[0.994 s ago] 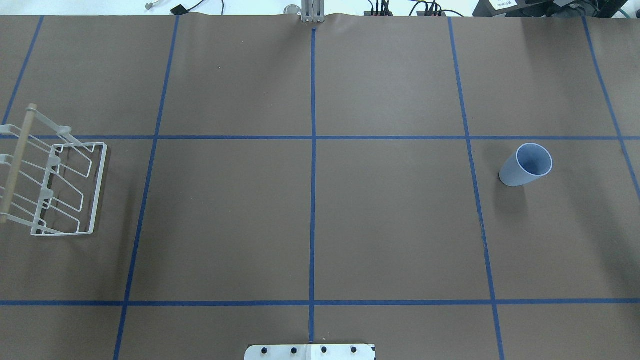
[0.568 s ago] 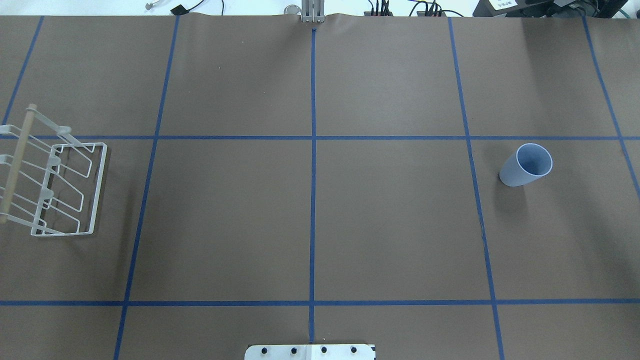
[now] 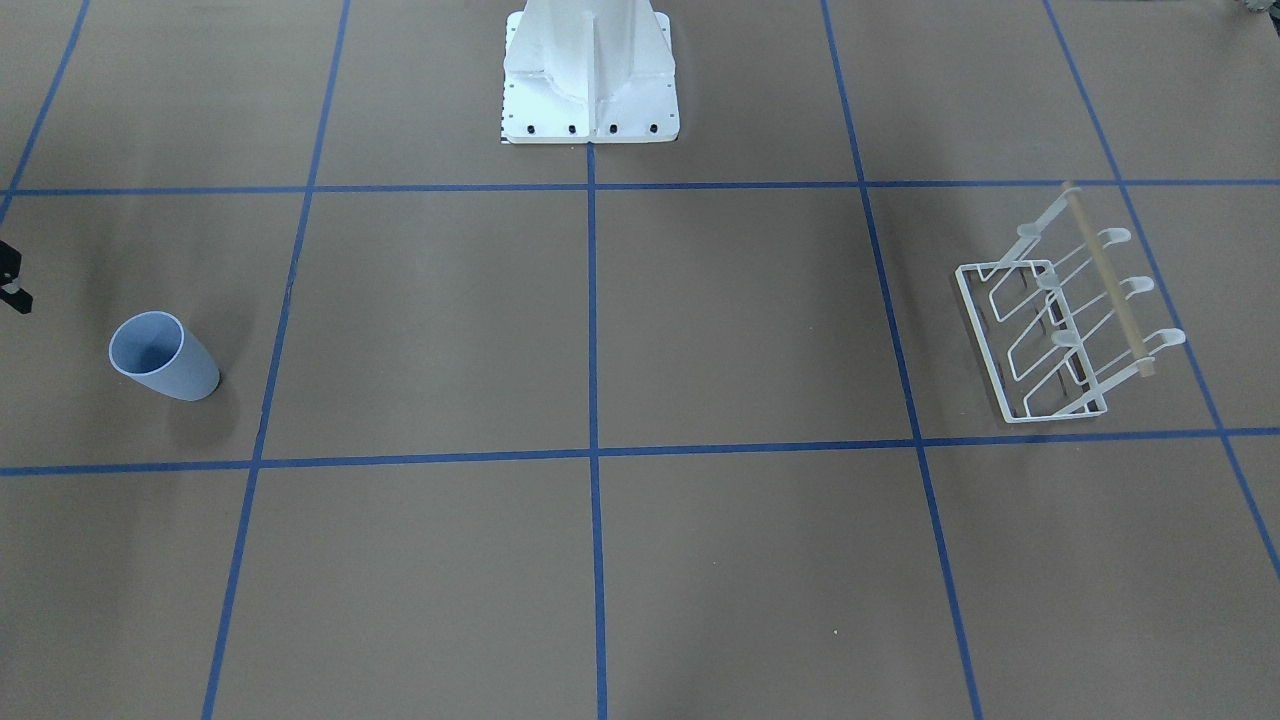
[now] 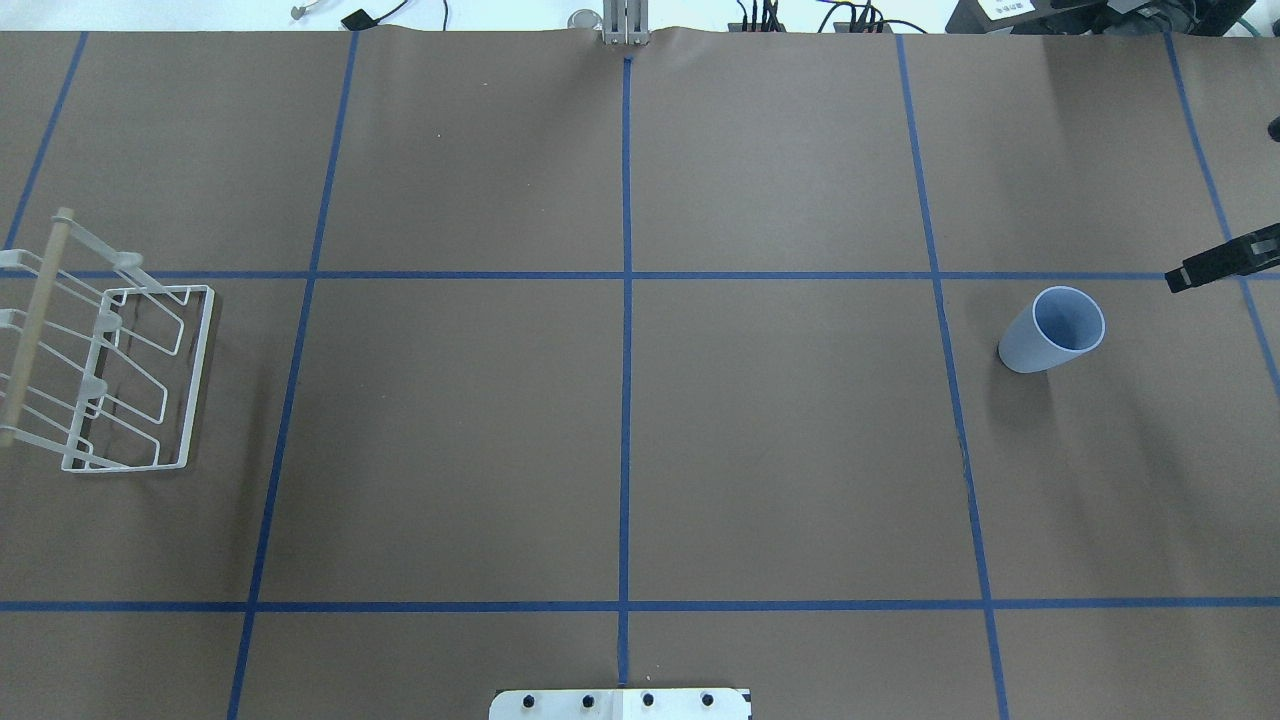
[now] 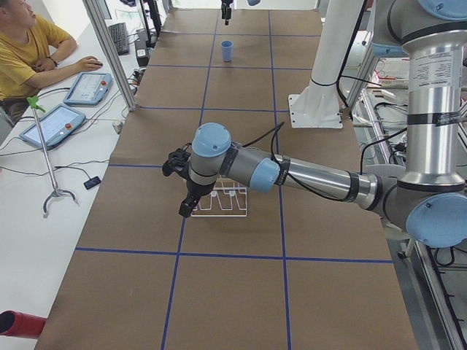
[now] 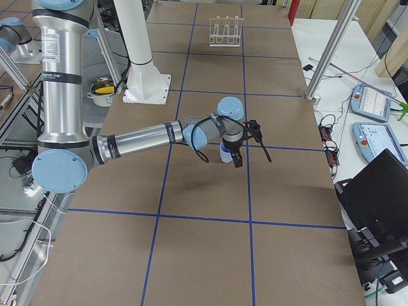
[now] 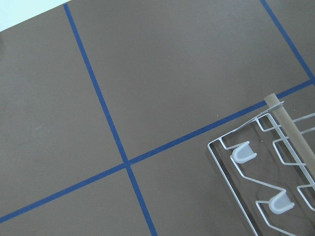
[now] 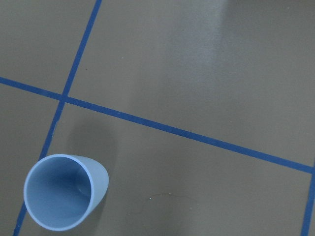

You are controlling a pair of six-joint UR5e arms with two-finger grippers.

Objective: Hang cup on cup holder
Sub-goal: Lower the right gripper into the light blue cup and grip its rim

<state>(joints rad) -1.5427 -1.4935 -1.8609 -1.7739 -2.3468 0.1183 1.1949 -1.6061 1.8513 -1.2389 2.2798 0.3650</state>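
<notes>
1. Overhead exterior view: the cup [image 4: 1052, 332] stands upright, mouth up, on the tabletop [image 4: 780, 450] in the right-hand half, touching nothing.
2. The step in hand looks like the right arm's reach for the cup. To do it well, the jaws should be spread wider than the cup's body, come down on either side of the wall below the rim, and close squarely. The smooth, tapered side could slip or tip if pinched off-centre. A hold that leaves the mouth free would suit turning it over a prong.
3. The right gripper [image 4: 1222, 264] shows only as a dark tip at the view's right edge, near the cup but apart from it. The cup lies at about 8 o'clock from it. I cannot tell how far it is spread, and it has no hold on the cup.
4. The cup holder [image 4: 199, 378] sits at the far left, at about 9 o'clock from the cup and well apart, with nothing hung on it. The left gripper [image 5: 188, 204] hangs over it in the exterior left view, and I cannot tell its opening.
</notes>
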